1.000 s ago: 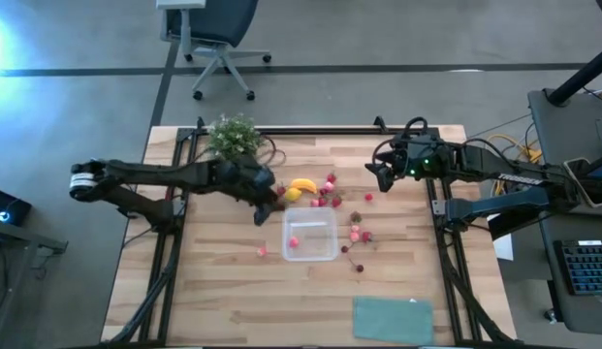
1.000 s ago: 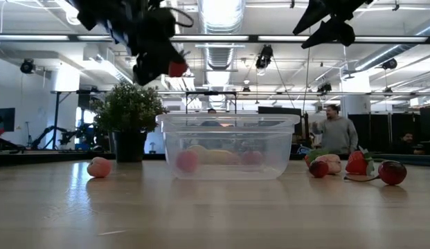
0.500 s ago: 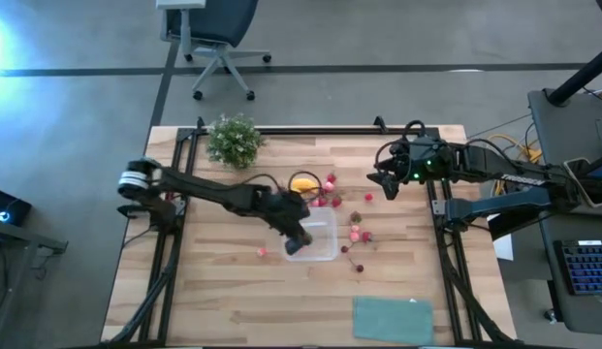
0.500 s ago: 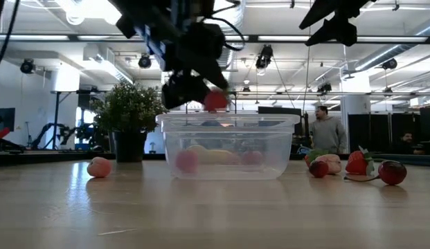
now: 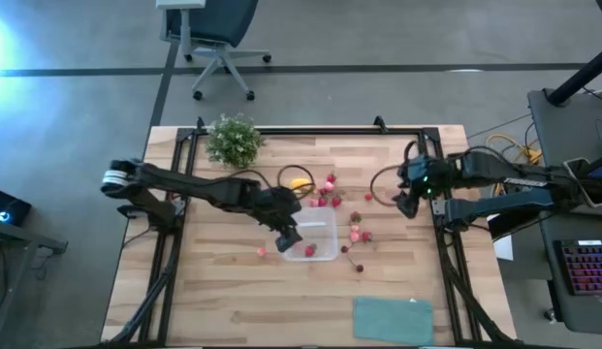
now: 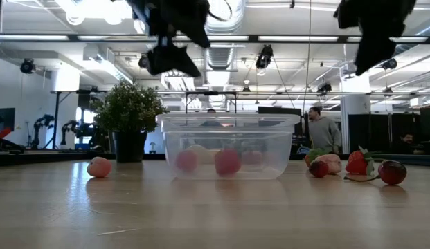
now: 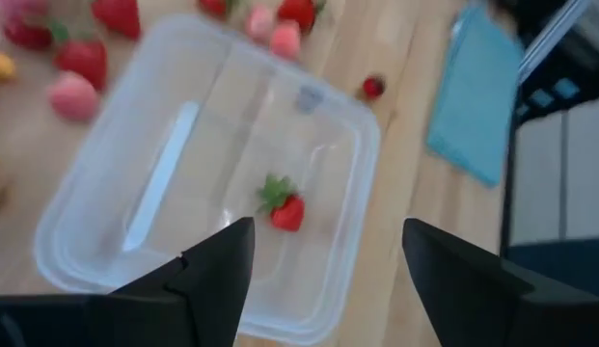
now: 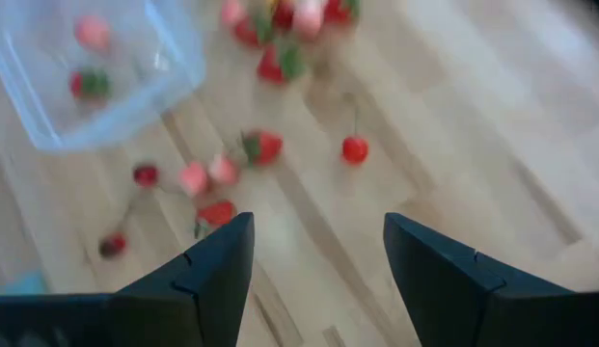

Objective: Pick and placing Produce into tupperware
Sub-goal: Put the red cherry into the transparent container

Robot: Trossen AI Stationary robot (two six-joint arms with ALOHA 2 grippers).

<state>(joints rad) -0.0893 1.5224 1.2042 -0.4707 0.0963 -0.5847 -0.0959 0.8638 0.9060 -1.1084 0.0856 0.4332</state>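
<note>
The clear tupperware (image 5: 320,240) stands mid-table. A red strawberry (image 7: 285,209) lies on its floor, also seen as the strawberry (image 6: 227,161) through the wall, beside a pink berry (image 8: 92,30). My left gripper (image 5: 287,234) hovers open above the tupperware's left side, well over the rim in the low view (image 6: 170,58), with nothing between its fingers. The yellow banana (image 5: 299,182) and several red and pink berries (image 5: 327,194) lie on the table beyond the tupperware, more berries (image 5: 357,234) to its right. My right gripper (image 5: 409,200) hangs open near the right edge.
A potted green plant (image 5: 233,139) stands at the far left. A flat teal rectangle (image 5: 393,318) lies near the front right corner. One pink berry (image 5: 262,252) sits on the table left of the tupperware. A person (image 6: 327,131) stands in the room beyond.
My left gripper has carried a red strawberry from beside the banana toward the near edge and over the tupperware, then opened; the strawberry has fallen and now lies inside. The gripper has since risen a little. My right gripper has moved toward the table's right edge.
</note>
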